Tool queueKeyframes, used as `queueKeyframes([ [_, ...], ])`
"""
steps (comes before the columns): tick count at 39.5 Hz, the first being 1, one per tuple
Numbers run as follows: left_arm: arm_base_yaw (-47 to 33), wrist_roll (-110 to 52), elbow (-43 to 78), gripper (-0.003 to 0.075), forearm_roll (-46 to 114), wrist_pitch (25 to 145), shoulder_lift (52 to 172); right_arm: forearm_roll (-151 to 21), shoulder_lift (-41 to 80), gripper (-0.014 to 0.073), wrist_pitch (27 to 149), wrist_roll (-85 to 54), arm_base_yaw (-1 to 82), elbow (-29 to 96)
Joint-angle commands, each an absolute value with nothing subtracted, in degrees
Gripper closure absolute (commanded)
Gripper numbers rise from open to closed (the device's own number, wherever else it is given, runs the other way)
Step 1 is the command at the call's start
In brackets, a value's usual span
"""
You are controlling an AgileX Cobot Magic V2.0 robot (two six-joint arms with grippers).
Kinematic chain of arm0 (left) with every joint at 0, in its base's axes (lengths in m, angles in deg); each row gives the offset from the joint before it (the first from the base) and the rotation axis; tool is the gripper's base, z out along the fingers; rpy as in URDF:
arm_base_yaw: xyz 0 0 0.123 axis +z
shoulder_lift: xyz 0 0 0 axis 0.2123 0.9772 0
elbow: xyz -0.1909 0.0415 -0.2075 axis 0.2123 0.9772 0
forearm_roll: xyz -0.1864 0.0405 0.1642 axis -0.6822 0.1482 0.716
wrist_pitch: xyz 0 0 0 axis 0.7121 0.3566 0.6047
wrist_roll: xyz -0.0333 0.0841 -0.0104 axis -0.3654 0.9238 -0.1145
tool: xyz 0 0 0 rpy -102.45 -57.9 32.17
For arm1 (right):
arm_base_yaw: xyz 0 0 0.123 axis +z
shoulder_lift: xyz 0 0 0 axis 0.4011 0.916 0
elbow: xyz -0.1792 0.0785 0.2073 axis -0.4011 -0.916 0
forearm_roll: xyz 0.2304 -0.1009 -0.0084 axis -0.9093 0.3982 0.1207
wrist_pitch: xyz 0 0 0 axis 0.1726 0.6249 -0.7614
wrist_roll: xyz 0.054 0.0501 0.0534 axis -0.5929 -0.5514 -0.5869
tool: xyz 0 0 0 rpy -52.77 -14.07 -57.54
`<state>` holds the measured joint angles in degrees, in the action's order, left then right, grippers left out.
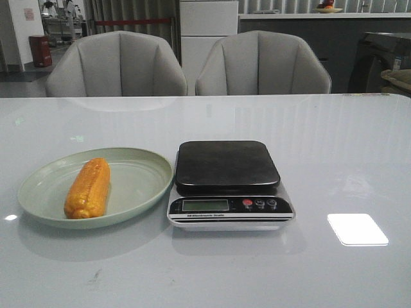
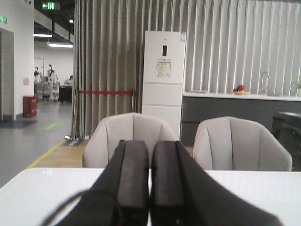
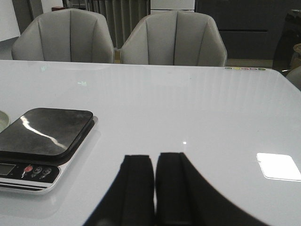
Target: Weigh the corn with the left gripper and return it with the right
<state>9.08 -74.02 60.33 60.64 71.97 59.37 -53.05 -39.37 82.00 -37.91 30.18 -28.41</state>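
Note:
The orange-yellow corn lies on the pale green plate at the left of the white table. A kitchen scale with a black platform stands just right of the plate, nothing on it; it also shows in the right wrist view. Neither arm shows in the front view. My left gripper is partly open and empty, held level and facing the chairs. My right gripper is partly open and empty, low over the table, to the right of the scale.
Two grey chairs stand behind the table's far edge. A bright patch of reflected light lies on the table right of the scale. A white refrigerator and a counter stand farther back.

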Motion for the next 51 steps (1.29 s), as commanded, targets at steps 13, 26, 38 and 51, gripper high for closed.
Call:
queueKeyframes([
  [13,8.7,-74.8,42.9,0.0596,58.6,93.8,78.1,-52.4,-40.5,0.0407,77.7,-37.4,29.9,-29.0],
  [26,8.7,-74.8,43.8,0.0594,58.6,94.9,81.6,-52.4,-40.5,0.0407,77.7,-37.4,29.9,-29.0],
  [38,2.9,-74.2,43.7,0.0284,61.4,96.0,81.9,-52.4,-40.5,0.0407,77.7,-37.4,29.9,-29.0],
  [51,1.5,-74.2,41.5,0.0092,56.6,96.4,89.4,-52.4,-40.5,0.0407,77.7,-37.4,29.9,-29.0],
])
